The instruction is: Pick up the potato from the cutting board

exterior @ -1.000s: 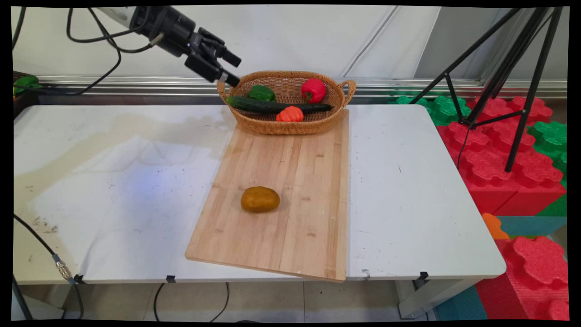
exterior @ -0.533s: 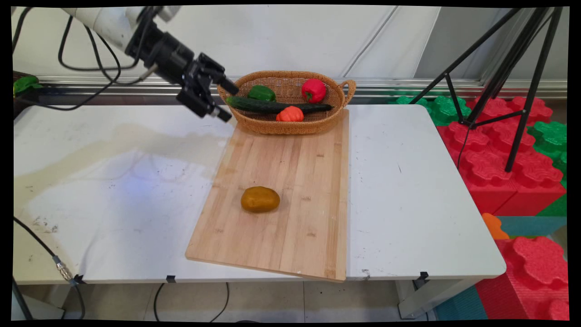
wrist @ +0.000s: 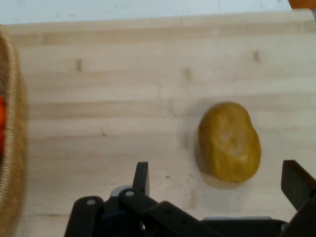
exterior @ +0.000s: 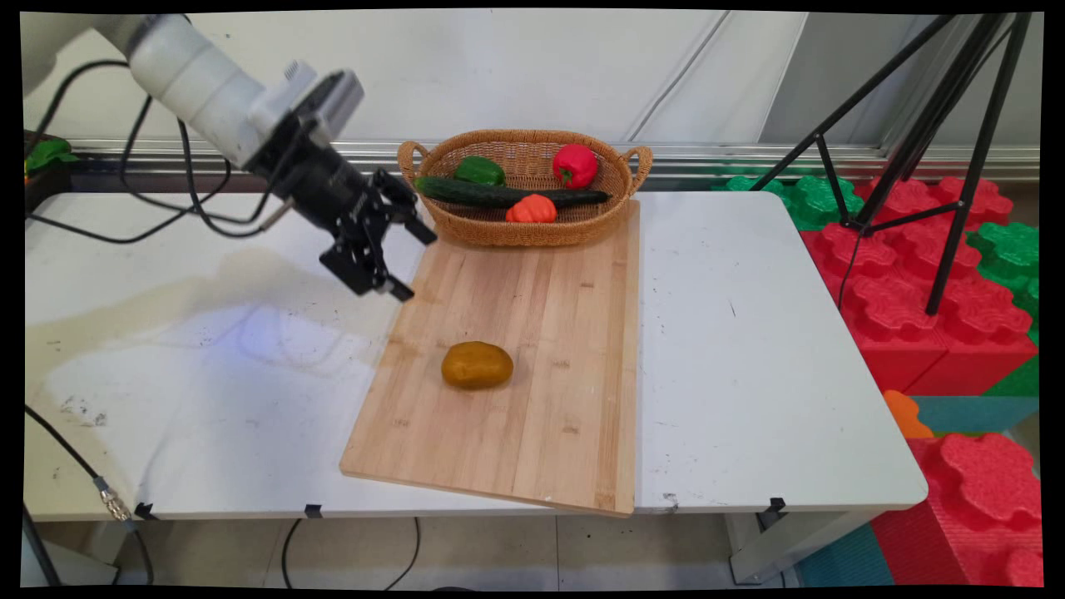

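Claw (exterior: 408,264) hovering wide open, empty, over cutting board's (exterior: 532,333) left edge, nearest potato (exterior: 477,365); basket (exterior: 524,233) at far end.

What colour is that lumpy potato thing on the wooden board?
The potato is a brownish mustard yellow, seen best in the hand view.

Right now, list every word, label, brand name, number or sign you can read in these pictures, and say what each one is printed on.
None can be read in either view.
The white arm link shows no lettering from this angle.
The woven wicker basket, the bamboo cutting board, the brown potato and the white table carry no print.
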{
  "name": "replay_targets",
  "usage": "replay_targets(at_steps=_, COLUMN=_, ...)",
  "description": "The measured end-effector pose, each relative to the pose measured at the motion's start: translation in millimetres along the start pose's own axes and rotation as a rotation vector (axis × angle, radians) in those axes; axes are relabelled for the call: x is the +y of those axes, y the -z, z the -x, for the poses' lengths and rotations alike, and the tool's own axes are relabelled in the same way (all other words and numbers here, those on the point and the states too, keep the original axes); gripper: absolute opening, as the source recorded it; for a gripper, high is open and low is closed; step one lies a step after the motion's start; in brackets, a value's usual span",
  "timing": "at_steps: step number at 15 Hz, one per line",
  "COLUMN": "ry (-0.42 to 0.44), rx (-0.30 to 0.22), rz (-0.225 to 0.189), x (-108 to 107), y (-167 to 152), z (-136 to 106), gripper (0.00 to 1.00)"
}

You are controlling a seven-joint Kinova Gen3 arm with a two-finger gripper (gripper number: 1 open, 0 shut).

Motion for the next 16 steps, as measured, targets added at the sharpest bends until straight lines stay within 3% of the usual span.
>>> replay_targets(at_steps=9, ry=-0.102, rx=-0.09, rz=0.028, x=31, y=-66, z=5, gripper=1.0)
replay_targets(at_steps=16, ry=-0.07, rx=-0.113, rz=0.017, x=34, y=-109, z=-3, gripper=1.0)
